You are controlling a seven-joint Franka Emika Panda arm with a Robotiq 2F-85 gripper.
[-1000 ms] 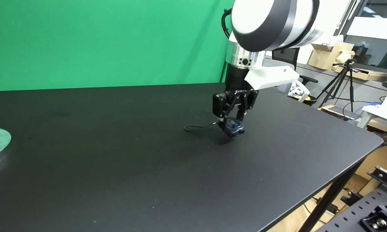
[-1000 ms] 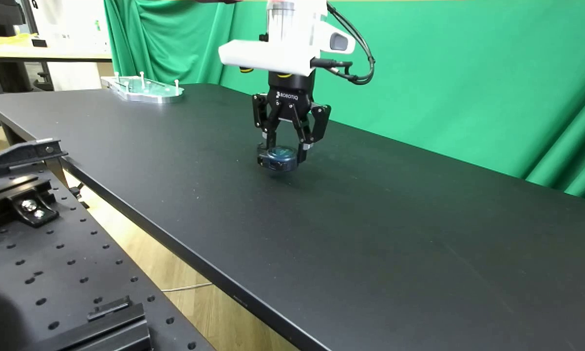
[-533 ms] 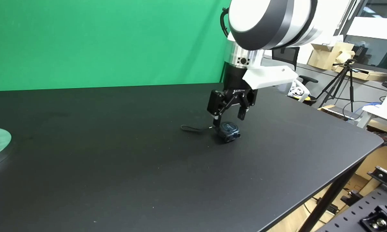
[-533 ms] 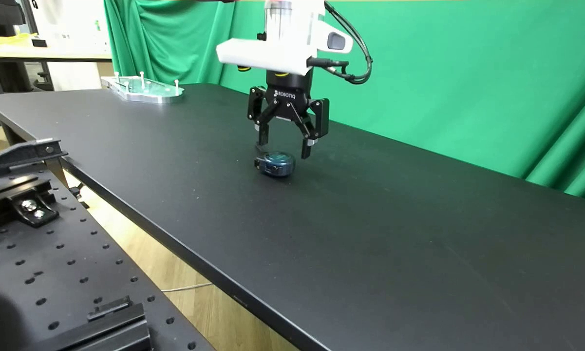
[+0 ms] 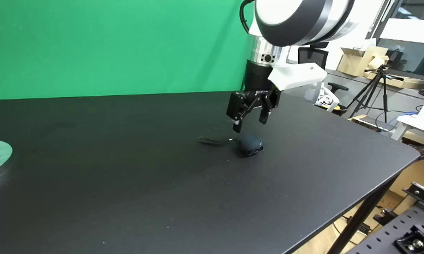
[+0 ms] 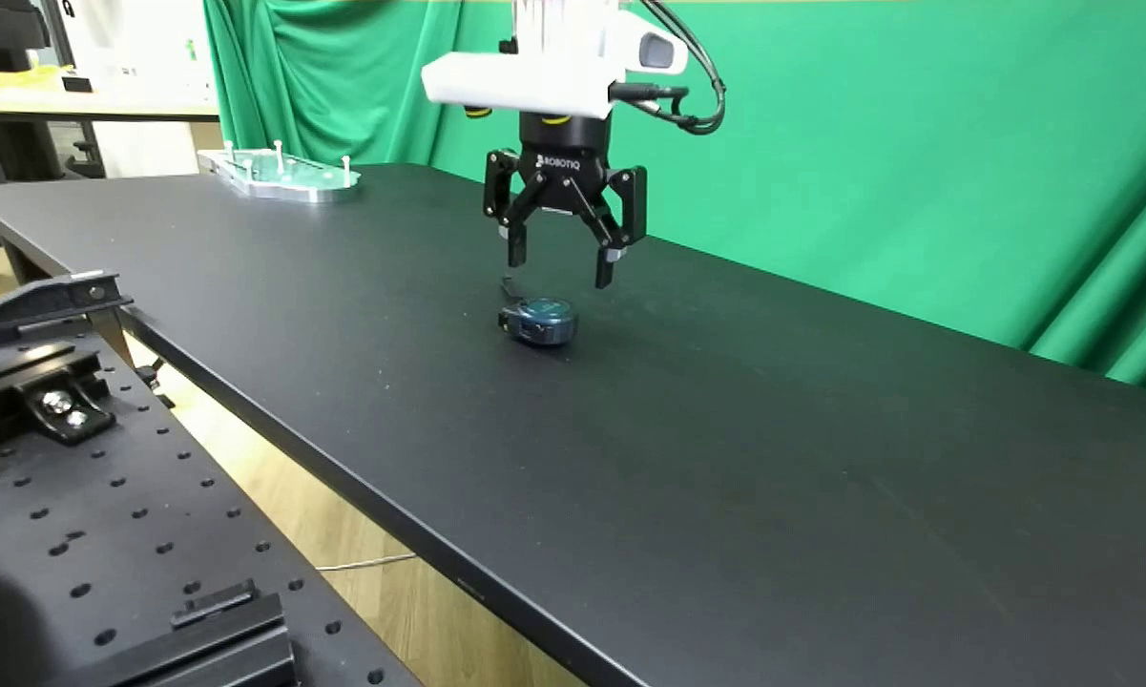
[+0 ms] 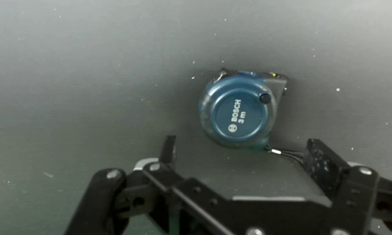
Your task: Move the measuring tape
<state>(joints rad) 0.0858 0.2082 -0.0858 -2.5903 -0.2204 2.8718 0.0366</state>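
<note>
The measuring tape is a blue rounded case with a dark wrist cord. It lies flat on the black table in both exterior views (image 5: 250, 145) (image 6: 542, 322). Seen from the wrist, the tape (image 7: 239, 112) shows its lettered face upward, and its cord (image 7: 289, 153) runs partly behind the right-hand finger. Above the tape hovers my gripper (image 6: 560, 272), its jaws wide apart and nothing held between them. In an exterior view the gripper (image 5: 250, 126) has air between its fingertips and the case.
A pale green plate with a metal rim (image 5: 0, 165) sits on the table; in an exterior view this plate (image 6: 286, 179) has several upright pegs. A green curtain (image 6: 868, 162) stands behind the table. A perforated metal bench (image 6: 143, 534) lies beyond the table's edge.
One second ago the jaws were closed on the tape, just above the table. They have opened, the tape has come down onto the tabletop, and the gripper has risen away from it.
</note>
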